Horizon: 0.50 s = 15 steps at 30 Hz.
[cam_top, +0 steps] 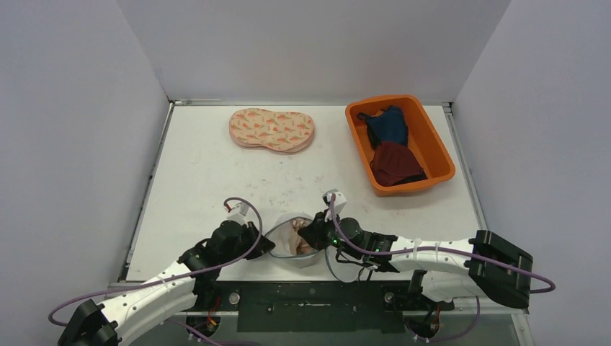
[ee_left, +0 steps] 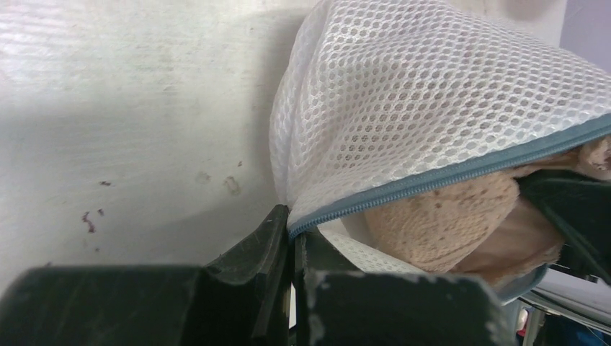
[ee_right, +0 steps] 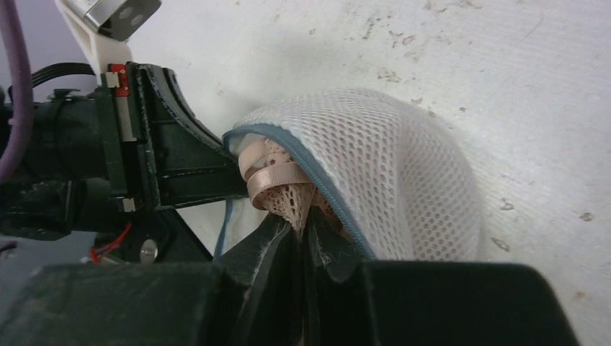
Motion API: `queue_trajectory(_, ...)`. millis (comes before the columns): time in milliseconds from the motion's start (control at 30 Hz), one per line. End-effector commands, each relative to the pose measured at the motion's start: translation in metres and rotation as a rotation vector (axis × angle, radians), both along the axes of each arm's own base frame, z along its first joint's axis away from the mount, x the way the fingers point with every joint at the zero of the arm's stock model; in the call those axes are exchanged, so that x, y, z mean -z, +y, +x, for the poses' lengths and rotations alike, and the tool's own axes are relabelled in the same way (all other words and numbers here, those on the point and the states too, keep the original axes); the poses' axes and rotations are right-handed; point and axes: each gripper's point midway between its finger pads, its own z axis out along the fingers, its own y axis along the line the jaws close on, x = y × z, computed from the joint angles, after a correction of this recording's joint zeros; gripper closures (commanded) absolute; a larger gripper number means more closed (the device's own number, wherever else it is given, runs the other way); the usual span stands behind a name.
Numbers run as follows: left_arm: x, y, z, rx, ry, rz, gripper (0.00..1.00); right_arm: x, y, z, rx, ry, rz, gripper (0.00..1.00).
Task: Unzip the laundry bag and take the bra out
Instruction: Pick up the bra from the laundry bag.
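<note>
Scuffed white surface point(cam_top: 202, 173), mesh laundry bag point(ee_right: 389, 166) unzipped. Left jaws pinch its zipper point(ee_left: 447, 176) end; right jaws are clamped on the bra point(ee_right: 277, 184) poking out at their tips. Soft, snaggy lace, I'd hold the strap.

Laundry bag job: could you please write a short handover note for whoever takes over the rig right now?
Left gripper: shut on the laundry bag rim by the zipper.
Right gripper: shut on the beige bra at the opening.
Bag sits at the near edge of the table, between the arms.
Done: bag unzipped.
To do: pull the bra fully out; most is inside.
</note>
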Motion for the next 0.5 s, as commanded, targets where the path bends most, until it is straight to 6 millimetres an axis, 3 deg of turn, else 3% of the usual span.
queue_trajectory(0,-0.044,-0.028,0.016,0.043,-0.112,-0.137,1.0,-0.045,0.031,-0.008,-0.062,0.03,0.294,0.95)
queue_trajectory(233,-0.055,-0.041,0.018,0.083,-0.137,-0.134,1.0,-0.078,0.057,-0.013,-0.144,0.067,0.487,0.95)
queue_trajectory(467,-0.061,-0.034,0.02,0.057,-0.159,-0.11,1.0,-0.113,0.049,-0.013,-0.19,0.062,0.569,0.95)
